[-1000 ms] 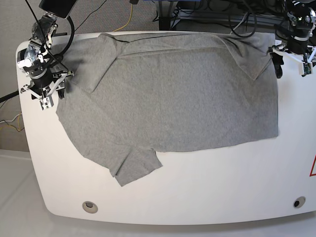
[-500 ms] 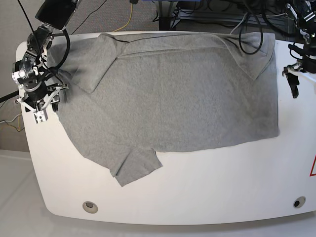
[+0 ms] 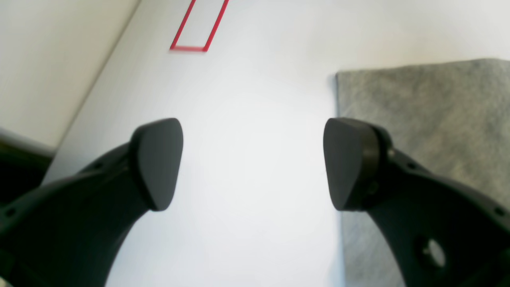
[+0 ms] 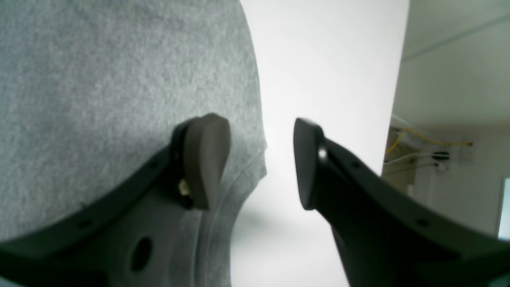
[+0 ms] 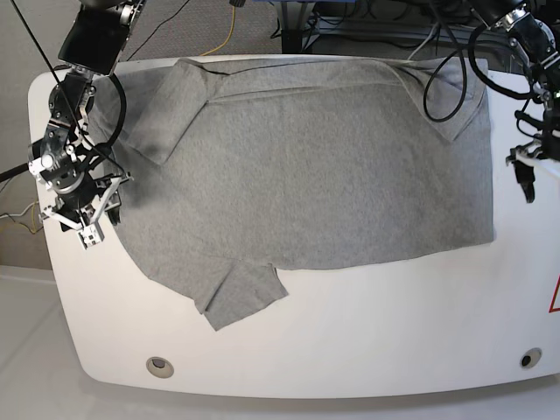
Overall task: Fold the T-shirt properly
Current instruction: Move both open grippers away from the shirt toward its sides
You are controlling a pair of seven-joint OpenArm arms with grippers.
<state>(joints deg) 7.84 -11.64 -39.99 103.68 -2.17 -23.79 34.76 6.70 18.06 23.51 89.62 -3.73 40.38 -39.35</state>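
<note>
The heather-grey T-shirt (image 5: 306, 166) lies spread flat on the white table (image 5: 394, 324), one sleeve (image 5: 241, 293) pointing toward the front edge. My right gripper (image 5: 94, 219) hovers at the shirt's left edge. In the right wrist view it (image 4: 261, 163) is open, one finger over the grey hem (image 4: 119, 79), nothing between the fingers. My left gripper (image 5: 525, 179) hangs just off the shirt's right edge. In the left wrist view it (image 3: 253, 163) stands wide open over bare table, with the shirt's edge (image 3: 418, 119) beside its right finger.
Red tape markings (image 3: 199, 28) lie on the table near the right side (image 5: 555, 297). Two round holes (image 5: 159, 366) (image 5: 530, 359) sit near the front edge. Cables (image 5: 350, 26) run behind the table. The floor drops off past both side edges.
Both grippers have travelled toward the table's front along the shirt's side edges. The left one left the back right corner. The shirt has not moved.
</note>
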